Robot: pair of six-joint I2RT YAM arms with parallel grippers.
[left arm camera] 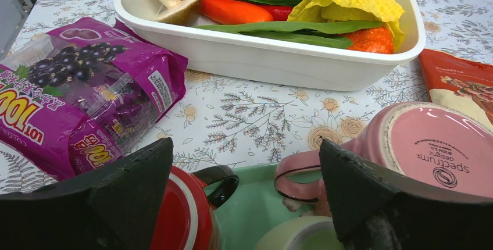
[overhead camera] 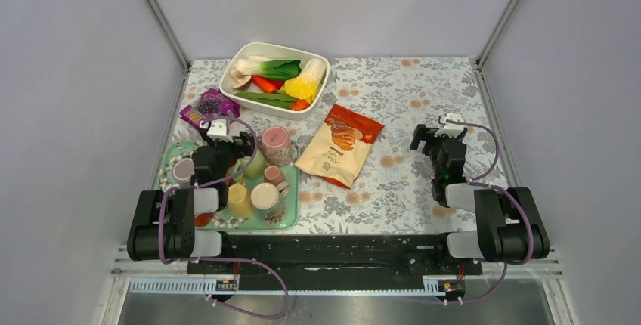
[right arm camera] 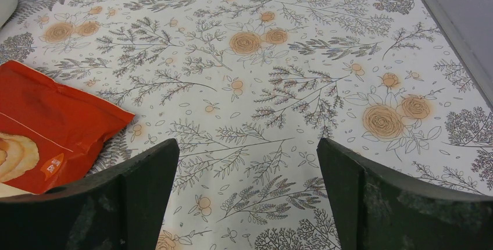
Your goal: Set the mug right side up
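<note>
A pink mug [overhead camera: 277, 144] stands upside down at the back right corner of the green tray [overhead camera: 290, 216]. In the left wrist view its base [left arm camera: 437, 150] faces up at the right, and its handle [left arm camera: 300, 175] points left over the tray [left arm camera: 256, 203]. My left gripper [overhead camera: 234, 142] is open and empty, just left of the mug. Its jaws [left arm camera: 245, 145] straddle the gap between the pink handle and a red mug [left arm camera: 185, 218] with a black handle. My right gripper [overhead camera: 432, 138] is open and empty over bare cloth [right arm camera: 247, 145].
The tray also holds a pale green mug [left arm camera: 293, 237], a yellow cup [overhead camera: 239, 199] and other cups. A white tub of vegetables [overhead camera: 266, 108] and a purple snack bag [overhead camera: 208, 106] lie behind it. An orange chip bag [overhead camera: 340, 144] lies mid-table.
</note>
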